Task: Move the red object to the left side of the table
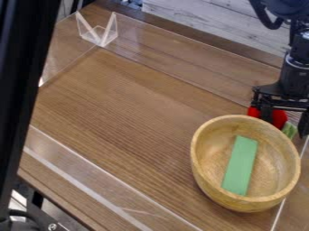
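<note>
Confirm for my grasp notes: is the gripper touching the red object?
Cannot tell; in the camera view, the gripper overlaps the red object.

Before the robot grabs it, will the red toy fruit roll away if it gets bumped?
The red toy fruit might roll, since its side looks rounded. Its matte look suggests it might not be very slippery. The bowl close by might stop it rolling that way.

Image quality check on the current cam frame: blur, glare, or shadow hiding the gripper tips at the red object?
Camera view: soft and low-res overall; dark gripper against the red object merges into black, so fingertip detail is lost; mild pale sheen on the table, no blown-out glare; bowl interior evenly lit, its green block clear.
</note>
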{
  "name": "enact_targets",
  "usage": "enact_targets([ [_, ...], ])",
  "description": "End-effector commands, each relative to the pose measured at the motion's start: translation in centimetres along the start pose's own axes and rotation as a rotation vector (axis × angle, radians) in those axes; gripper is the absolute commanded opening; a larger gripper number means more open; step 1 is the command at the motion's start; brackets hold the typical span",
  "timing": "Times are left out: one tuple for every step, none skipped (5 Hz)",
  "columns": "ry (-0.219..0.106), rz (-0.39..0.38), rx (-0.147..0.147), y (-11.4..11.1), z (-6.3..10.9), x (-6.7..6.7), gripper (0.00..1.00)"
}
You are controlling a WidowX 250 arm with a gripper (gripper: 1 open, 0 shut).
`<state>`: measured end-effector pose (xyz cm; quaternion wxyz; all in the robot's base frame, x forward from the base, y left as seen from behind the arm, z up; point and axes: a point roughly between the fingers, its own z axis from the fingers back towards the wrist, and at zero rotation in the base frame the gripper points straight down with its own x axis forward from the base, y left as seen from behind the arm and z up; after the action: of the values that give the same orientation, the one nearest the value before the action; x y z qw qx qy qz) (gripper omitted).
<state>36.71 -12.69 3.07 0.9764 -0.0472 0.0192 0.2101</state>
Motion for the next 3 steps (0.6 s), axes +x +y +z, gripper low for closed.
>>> enact_targets([
  [-0.046, 0.017, -0.021, 0.6, 0.7, 1.5, 1.00],
  [-0.045, 0.020, -0.013, 1.1, -0.3, 1.6, 1.00],
  [-0.047, 0.052, -0.002, 1.3, -0.7, 1.4, 1.00],
])
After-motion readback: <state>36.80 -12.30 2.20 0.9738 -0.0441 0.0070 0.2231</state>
